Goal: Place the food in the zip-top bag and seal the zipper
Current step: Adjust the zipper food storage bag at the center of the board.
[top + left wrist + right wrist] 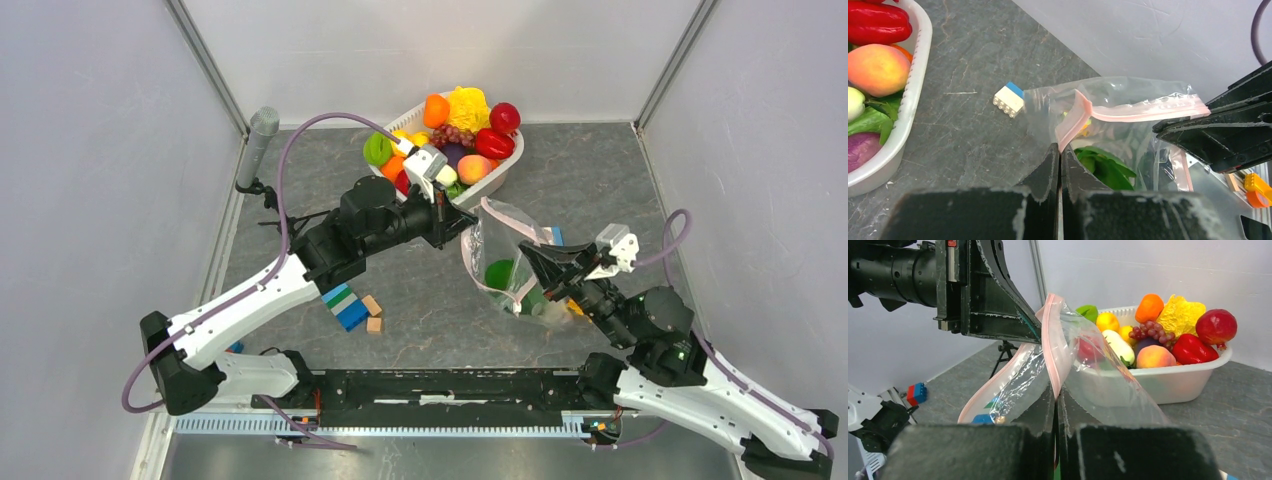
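Mid-surface, just right of centre, the bag [497, 262] is held up between your two hands, near the basket [487, 188] but apart from it.

Progress looks early to middle. A green piece [499, 272] sits inside the bag. The left wrist view shows something yellowish behind it, too blurred through the plastic to name. Most of the food [470, 135] is in the basket: red pepper, peach, orange, grapes, a yellow leafy thing and more. So most of the loading is left. The seal is not done either: the zipper [1140, 113] shows as separated pink edges, mouth open.

Left hand [1060, 155]: clenched on the zipper, pinching the folded end of the pink strip on the basket side. Right hand [1056, 392]: clenched too, on the pink strip at the opposite side of the mouth, where the strip drops straight into its fingers. Each hand shows in the other's wrist view, close across the mouth.

The bag body hangs below both hands, its bottom in the air above the surface [440, 310]. Loose blocks [347, 306] lie near your left arm, and one white-and-blue block [1009, 99] sits just beside the bag. They aren't food, so skip them.
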Controlling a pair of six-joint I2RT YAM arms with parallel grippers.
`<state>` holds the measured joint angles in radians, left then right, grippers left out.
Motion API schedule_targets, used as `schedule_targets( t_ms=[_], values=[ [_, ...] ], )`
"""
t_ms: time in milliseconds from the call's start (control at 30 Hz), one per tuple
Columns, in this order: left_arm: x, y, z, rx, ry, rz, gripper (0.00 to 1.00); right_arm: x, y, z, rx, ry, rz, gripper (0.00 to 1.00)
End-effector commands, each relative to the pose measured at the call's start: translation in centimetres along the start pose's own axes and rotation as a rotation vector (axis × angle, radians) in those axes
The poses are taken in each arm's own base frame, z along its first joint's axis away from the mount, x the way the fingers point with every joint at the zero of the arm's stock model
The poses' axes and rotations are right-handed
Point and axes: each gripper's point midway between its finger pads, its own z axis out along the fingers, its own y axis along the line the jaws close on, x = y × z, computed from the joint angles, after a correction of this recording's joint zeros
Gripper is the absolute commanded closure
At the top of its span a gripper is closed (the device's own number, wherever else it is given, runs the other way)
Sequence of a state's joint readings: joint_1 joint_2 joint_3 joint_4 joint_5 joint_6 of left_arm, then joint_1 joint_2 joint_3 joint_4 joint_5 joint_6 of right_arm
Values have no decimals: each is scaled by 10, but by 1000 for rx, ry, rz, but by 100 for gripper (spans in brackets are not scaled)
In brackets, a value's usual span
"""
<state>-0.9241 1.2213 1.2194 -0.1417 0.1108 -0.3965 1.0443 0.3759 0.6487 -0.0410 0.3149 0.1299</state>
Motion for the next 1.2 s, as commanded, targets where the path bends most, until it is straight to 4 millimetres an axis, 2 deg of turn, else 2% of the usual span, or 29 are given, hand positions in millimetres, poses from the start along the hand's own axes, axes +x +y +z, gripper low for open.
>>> schedule_targets(
  t_ms=[0, 100, 200, 233, 267, 333, 400, 467, 500, 633, 733, 867, 967, 1067, 1167],
  values=[
    [-10, -4, 2, 26, -26, 61, 98, -11, -8, 5, 51, 19, -57, 98],
    [15, 19, 15, -49, 15, 54, 98, 14, -18, 11, 111, 104, -94, 97],
    [51, 47, 16, -144, 61, 22, 98, 55, -27, 15, 174, 270, -129, 98],
    [56, 55, 14, -175, 56, 13, 98, 69, -30, 14, 202, 311, -124, 98],
    [64, 61, 12, -188, 64, 3, 93, 81, -34, 12, 224, 340, -119, 98],
    [74, 71, 6, -217, 77, -3, 67, 98, -33, 10, 223, 353, -91, 98],
    [78, 79, 0, -243, 91, -13, 52, 103, -27, 12, 195, 331, -51, 99],
    [73, 81, -7, -253, 79, -10, 32, 102, -22, 14, 174, 304, -20, 98],
    [67, 80, -11, -253, 68, -3, 26, 101, -21, 15, 170, 296, -11, 99],
    [52, 72, -26, -239, 65, 44, 13, 98, -15, 19, 154, 279, 16, 98],
    [46, 65, -40, -218, 54, 60, 3, 104, -22, 19, 204, 298, 30, 98],
    [37, 62, -59, -217, 45, 120, 0, 110, -34, 12, 279, 305, 45, 98],
    [21, 68, -63, -243, 70, 194, 0, 115, -38, 7, 296, 306, 55, 98],
    [3, 71, -50, -197, 117, 284, 0, 118, -33, 6, 266, 300, 75, 98],
    [-10, 91, -30, -175, 177, 351, 0, 121, -29, 6, 240, 307, 84, 98]
  ],
)
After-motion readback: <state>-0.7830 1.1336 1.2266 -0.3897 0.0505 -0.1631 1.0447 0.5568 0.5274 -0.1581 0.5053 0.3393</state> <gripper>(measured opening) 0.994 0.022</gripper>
